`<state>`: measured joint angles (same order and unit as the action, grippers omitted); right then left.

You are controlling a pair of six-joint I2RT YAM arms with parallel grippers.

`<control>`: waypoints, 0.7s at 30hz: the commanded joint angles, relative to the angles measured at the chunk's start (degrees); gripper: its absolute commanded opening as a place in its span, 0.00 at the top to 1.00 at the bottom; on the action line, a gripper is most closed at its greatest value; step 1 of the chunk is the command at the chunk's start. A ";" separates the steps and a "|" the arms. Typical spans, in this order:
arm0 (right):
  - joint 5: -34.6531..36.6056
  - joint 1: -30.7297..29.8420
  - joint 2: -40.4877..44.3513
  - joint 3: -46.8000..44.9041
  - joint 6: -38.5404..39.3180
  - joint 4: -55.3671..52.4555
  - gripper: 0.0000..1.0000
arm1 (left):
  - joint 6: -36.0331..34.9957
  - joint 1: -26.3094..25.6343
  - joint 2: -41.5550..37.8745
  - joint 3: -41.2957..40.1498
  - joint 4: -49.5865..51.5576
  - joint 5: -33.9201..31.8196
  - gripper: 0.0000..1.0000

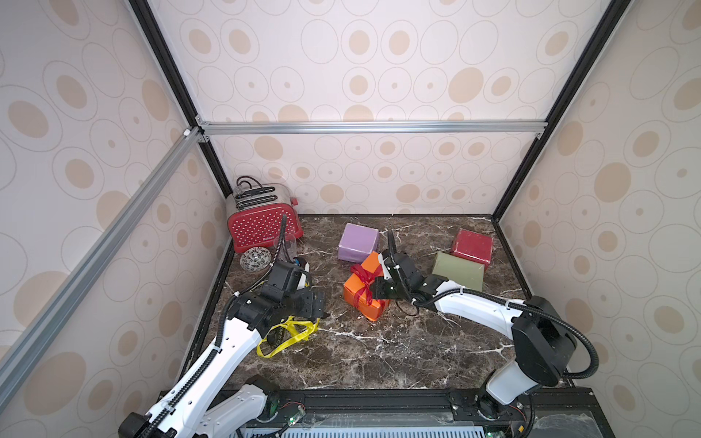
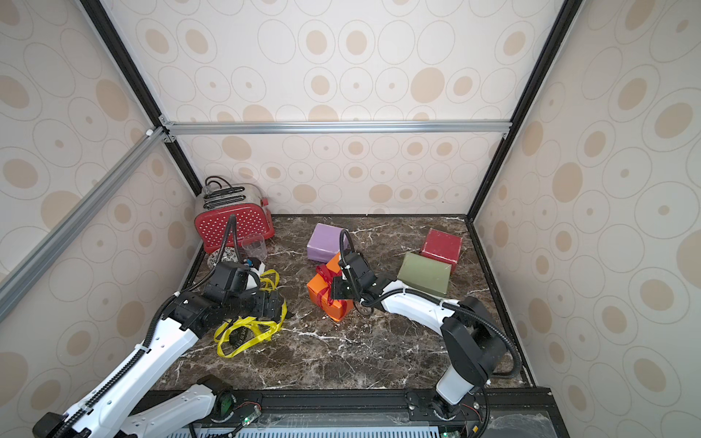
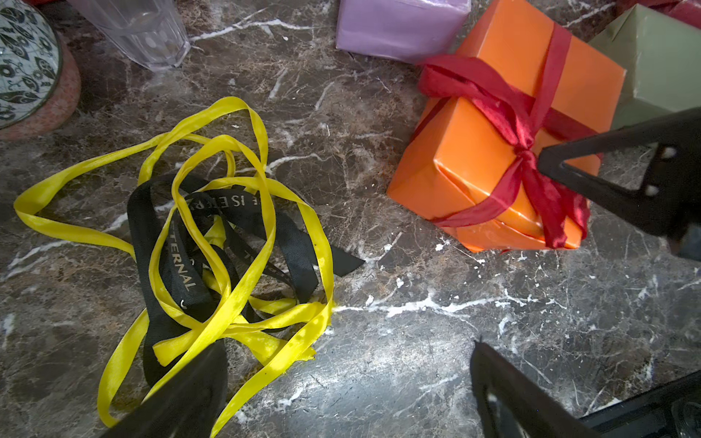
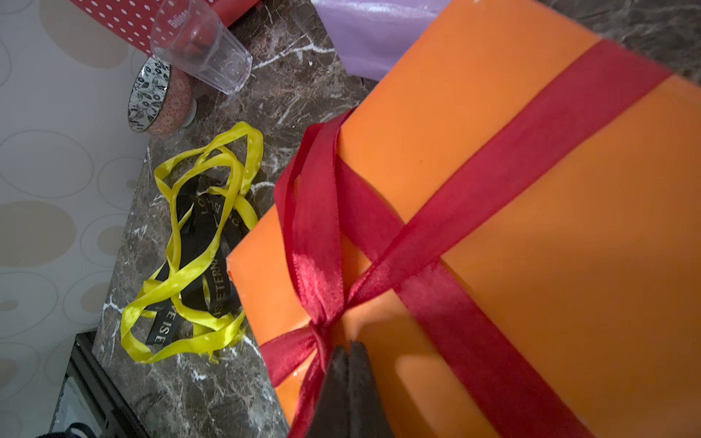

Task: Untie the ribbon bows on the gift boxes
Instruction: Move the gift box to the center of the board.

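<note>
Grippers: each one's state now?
Left gripper: open, empty.
Right gripper: shut at knot of red satin bow on orange paper-wrapped box; grip cannot be told.

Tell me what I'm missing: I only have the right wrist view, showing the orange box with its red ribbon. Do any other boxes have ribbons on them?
Observer: No. In both top views the green box, the dark red box and the lilac box are bare.
Operator: Where is the left gripper?
Observer: The left gripper is open and holds nothing. It hangs right by the loose yellow ribbons and the black ribbon, which lie on the table.
</note>
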<state>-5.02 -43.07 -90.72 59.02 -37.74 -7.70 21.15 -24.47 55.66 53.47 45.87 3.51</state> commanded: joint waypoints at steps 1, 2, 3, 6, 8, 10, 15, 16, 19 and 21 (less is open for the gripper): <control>-1.86 -0.41 0.93 -4.37 -0.95 -9.65 0.99 | -1.00 -0.01 -0.61 -0.11 0.18 0.53 0.01; -2.56 -0.43 1.50 -4.62 -0.41 -10.66 0.98 | -1.00 0.02 -0.57 -0.12 0.10 0.49 0.01; -2.80 -0.42 2.03 -4.88 0.05 -11.70 0.98 | -1.01 0.03 -0.63 -0.12 0.15 0.63 0.01; -3.04 -0.39 3.40 -5.23 2.34 -14.94 0.96 | -1.02 -0.09 -0.03 -0.31 -0.07 1.56 0.01; -3.55 -0.43 4.41 -5.23 3.76 -16.51 0.94 | -1.02 -0.10 0.34 -0.28 -0.08 2.00 0.01; -3.21 -0.36 5.31 -5.41 4.58 -17.37 0.91 | -1.04 -0.18 0.58 -0.39 -0.29 2.64 0.01; -1.67 -0.31 6.42 -5.13 4.44 -17.97 0.85 | -1.11 -0.54 1.30 -0.56 -0.49 4.00 0.01; -1.58 -0.37 6.68 -4.98 4.34 -17.64 0.80 | -1.11 -0.65 1.47 -0.65 -0.45 4.21 0.01; -1.53 -0.20 7.97 -3.77 4.07 -17.73 0.69 | -1.20 -0.91 2.34 -0.67 -0.47 4.70 0.01; -1.05 0.12 9.64 -3.59 3.69 -17.61 0.63 | -1.20 -1.01 2.75 -0.74 -0.47 4.80 0.01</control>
<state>-8.10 -43.11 -82.32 56.03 -33.71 -18.04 21.15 -25.06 57.89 52.84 45.25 7.49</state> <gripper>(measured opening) 0.350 0.994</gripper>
